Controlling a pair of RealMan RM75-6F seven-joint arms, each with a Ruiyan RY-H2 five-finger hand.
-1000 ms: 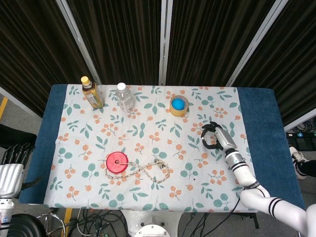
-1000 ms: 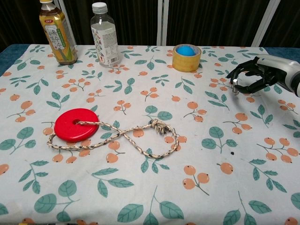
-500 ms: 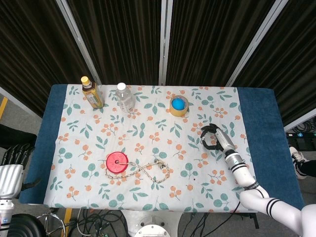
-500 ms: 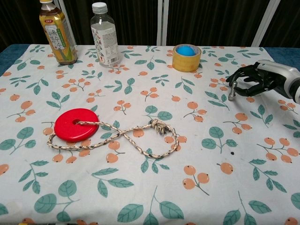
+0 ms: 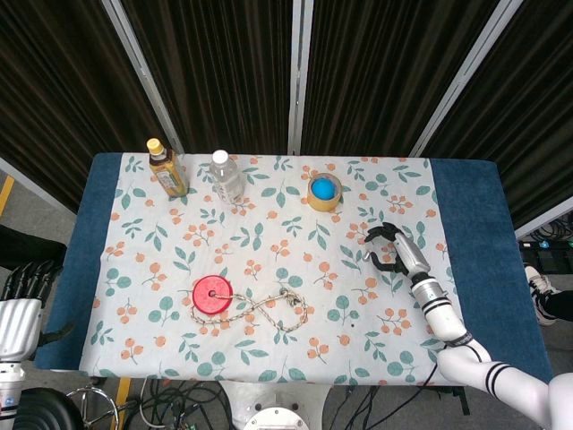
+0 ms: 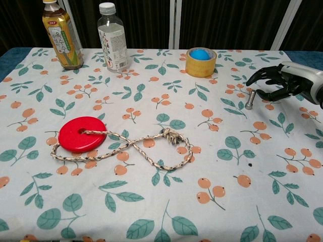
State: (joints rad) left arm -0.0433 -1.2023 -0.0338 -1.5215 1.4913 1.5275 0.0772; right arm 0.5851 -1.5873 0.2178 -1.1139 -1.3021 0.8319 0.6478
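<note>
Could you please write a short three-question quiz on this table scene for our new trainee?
1. True or false: the right hand holds the tape roll.
2. What sits inside the tape roll? A) blue ball B) red disc C) bottle cap
3. Fill in: the rope runs from its knot to the red ____.

Key: 1 false, its fingers are spread and hold nothing; 2 A; 3 disc.

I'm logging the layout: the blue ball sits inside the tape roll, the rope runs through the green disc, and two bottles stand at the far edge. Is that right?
One thing is off: the disc is red, not green, as the chest view shows. The rest holds: the blue ball sits inside the tape roll, the rope runs through the disc, and the two bottles stand at the far edge.
</note>
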